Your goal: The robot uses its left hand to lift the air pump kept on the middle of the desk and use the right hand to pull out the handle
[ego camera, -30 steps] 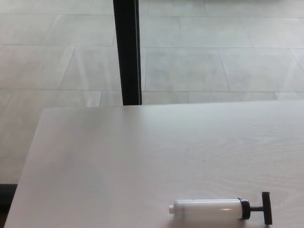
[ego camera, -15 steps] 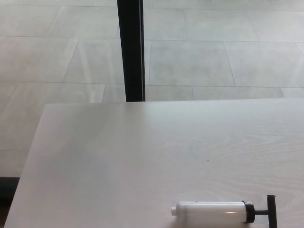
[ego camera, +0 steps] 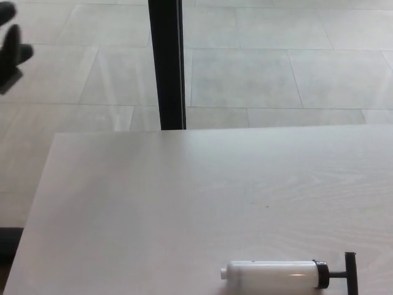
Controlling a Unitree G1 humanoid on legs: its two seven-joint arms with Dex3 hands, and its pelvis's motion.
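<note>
Left robot hand (ego camera: 11, 52): we see one, blurred, cut by the frame's upper left – grip unreadable.
Post (ego camera: 166, 64): one, black, upright behind the table (ego camera: 153, 209).
Air pump (ego camera: 288, 275): one, lying near the bottom edge, T-handle (ego camera: 350, 273) right.
Room: pale tiled floor (ego camera: 276, 67).

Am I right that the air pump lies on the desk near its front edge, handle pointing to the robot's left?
Not quite. The head view shows the air pump lying on the desk near its front edge, but its black T-handle points to the robot's right, not left.
</note>
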